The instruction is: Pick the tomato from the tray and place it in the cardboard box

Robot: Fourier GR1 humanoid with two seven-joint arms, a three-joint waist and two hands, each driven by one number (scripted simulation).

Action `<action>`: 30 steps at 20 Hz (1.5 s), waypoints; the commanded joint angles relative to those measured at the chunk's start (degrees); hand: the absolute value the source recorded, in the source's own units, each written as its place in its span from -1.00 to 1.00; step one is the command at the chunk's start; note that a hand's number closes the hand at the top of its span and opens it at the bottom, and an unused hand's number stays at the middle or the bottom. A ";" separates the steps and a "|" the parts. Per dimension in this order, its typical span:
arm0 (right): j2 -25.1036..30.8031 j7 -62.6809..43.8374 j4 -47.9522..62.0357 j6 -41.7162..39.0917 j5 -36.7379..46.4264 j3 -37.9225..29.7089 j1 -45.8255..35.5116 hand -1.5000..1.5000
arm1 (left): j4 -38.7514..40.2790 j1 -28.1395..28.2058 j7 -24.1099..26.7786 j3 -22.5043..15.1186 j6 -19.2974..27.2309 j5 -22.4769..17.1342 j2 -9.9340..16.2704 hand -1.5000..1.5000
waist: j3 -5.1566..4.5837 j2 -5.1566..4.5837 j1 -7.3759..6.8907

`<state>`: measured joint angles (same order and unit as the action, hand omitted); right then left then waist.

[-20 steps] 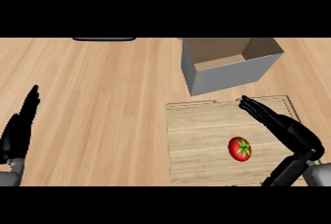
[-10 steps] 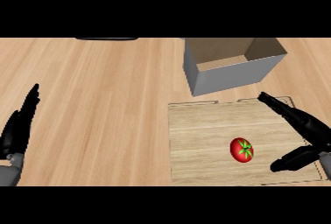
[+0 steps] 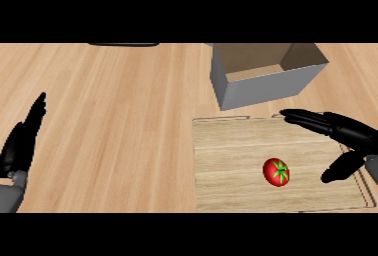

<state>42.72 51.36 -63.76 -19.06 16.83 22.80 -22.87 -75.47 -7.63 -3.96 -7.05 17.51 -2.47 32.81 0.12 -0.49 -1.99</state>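
Note:
A red tomato (image 3: 276, 172) with a green stem lies on the wooden tray (image 3: 229, 165) at the lower right. My right hand (image 3: 345, 134) hovers open over the tray's right side, fingers stretched toward the left above the tomato, thumb hanging down to the right of it. A gap separates the hand from the tomato. The cardboard box (image 3: 251, 90), open at the top and showing nothing inside, stands just behind the tray. My left hand (image 3: 22, 145) rests open at the left edge, fingers pointing up.
A dark object (image 3: 122, 44) shows at the counter's far edge, top left. Bare wooden counter (image 3: 111, 115) stretches between the left hand and the tray.
My right hand has swung over the tray, its fingers now pointing left above the tomato and the thumb closer to them. The tomato, box and left hand have stayed put.

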 commanded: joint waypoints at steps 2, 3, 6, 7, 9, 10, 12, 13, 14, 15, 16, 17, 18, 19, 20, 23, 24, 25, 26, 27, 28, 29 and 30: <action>-0.47 3.78 3.25 -4.18 8.17 6.20 -6.75 -1.00 | 2.13 0.07 1.80 0.23 0.83 1.56 -1.60 0.00 | -0.11 0.13 0.50; -1.79 1.19 2.18 -5.22 8.13 6.78 -7.09 -1.00 | 0.77 -0.47 0.01 1.53 -0.62 0.64 -0.05 0.00 | -0.11 0.32 0.84; -3.37 3.73 6.45 -3.24 11.07 7.83 -6.92 -1.00 | 0.57 1.27 1.25 3.60 -1.69 0.38 0.69 0.00 | -0.09 0.32 0.93; -4.16 0.22 3.03 -3.84 11.53 9.04 -6.05 -1.00 | 1.07 1.17 1.16 1.03 1.73 3.05 -3.23 0.00 | -0.12 0.41 1.43; -6.79 2.46 11.87 -2.58 14.45 7.78 -11.57 -1.00 | 3.13 -0.56 1.21 3.16 -1.46 1.80 -2.10 0.00 | -0.10 0.23 1.11; -5.21 2.77 7.72 -1.03 15.62 7.91 -7.14 -1.00 | 0.17 1.99 0.39 2.53 -1.41 2.58 -2.75 0.00 | -0.11 0.44 1.53; -7.06 1.13 7.70 -1.76 16.77 6.99 -7.76 -1.00 | 1.11 0.87 0.82 4.73 -2.11 3.09 -2.09 0.00 | -0.12 0.46 1.65; -4.63 0.70 3.05 -4.21 15.03 6.25 -6.69 -1.00 | -3.74 4.74 -1.56 3.36 -0.84 3.85 -2.64 0.00 | -0.11 0.60 1.68; -7.33 3.26 9.28 -1.41 17.26 6.80 -8.05 -1.00 | 2.73 2.14 3.53 6.30 -4.18 1.80 -1.87 0.00 | -0.12 0.40 1.55; -9.16 1.63 8.56 -0.27 18.73 7.49 -8.42 -1.00 | 2.41 -0.60 -0.15 4.39 -1.75 4.24 -4.12 0.00 | -0.11 0.40 1.70; -8.53 -0.14 4.34 -1.54 17.78 7.18 -5.42 -1.00 | 1.57 1.20 1.78 6.32 -3.88 3.26 -2.06 0.00 | -0.13 0.52 1.87; -10.14 1.00 8.77 -1.09 19.29 6.68 -8.45 -1.00 | 0.30 0.53 -1.32 6.16 -5.23 3.31 -1.54 0.00 | -0.11 0.44 1.58; -9.83 -0.73 5.20 -1.14 18.99 6.52 -5.22 -1.00 | -2.85 3.24 -1.62 4.37 -1.24 5.98 -4.45 0.00 | -0.11 0.55 1.74; -7.72 2.00 7.81 -3.62 18.82 4.99 -8.70 -1.00 | 1.67 3.75 4.01 5.52 -3.15 4.95 -4.89 0.00 | -0.13 0.46 1.65; -9.92 3.44 10.83 -0.26 20.61 6.17 -7.80 -1.00 | 1.30 3.82 4.40 7.62 -5.92 2.97 -2.79 0.00 | -0.11 0.41 1.45; -8.62 3.79 7.22 -3.87 18.05 4.96 -7.33 -1.00 | -3.55 4.22 -0.70 6.84 -4.32 4.73 -3.17 0.00 | -0.09 0.54 1.45; -10.52 0.52 3.92 -4.47 18.52 6.34 -6.56 -1.00 | 2.07 2.40 1.91 7.77 -5.23 4.64 -3.55 0.00 | -0.13 0.51 1.85; -7.13 4.67 3.90 -3.71 18.38 6.00 -4.51 -1.00 | -2.05 3.64 -0.04 6.89 -2.93 6.27 -4.16 0.00 | -0.11 0.57 1.82; -6.33 7.42 5.80 -4.50 17.41 5.90 -5.43 -1.00 | 1.82 0.95 0.22 6.47 -3.68 5.84 -5.48 0.00 | -0.12 0.42 1.97; -7.45 2.37 0.13 -6.49 16.69 6.71 -4.29 -1.00 | 2.27 2.30 2.52 9.71 -6.51 3.92 -1.92 0.00 | -0.16 0.60 2.10; -7.60 4.07 0.84 -5.52 16.73 7.31 -3.87 -1.00 | 0.85 -1.33 -3.15 7.37 -4.55 5.83 -3.85 0.00 | -0.12 0.53 2.24; -8.73 3.29 1.71 -5.55 16.70 6.67 -5.18 -1.00 | -2.20 3.43 -0.55 7.97 -5.36 5.14 -3.67 0.00 | -0.11 0.56 1.57; -3.68 5.10 -3.96 -7.69 14.75 6.67 -1.93 -1.00 | -0.13 1.99 -0.45 7.33 -4.08 6.31 -4.70 0.00 | -0.15 0.69 2.46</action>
<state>35.54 50.61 -62.68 -19.21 33.65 29.81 -27.11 -75.31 -5.71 -3.97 0.41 12.90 2.81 29.01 -0.02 0.08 -0.02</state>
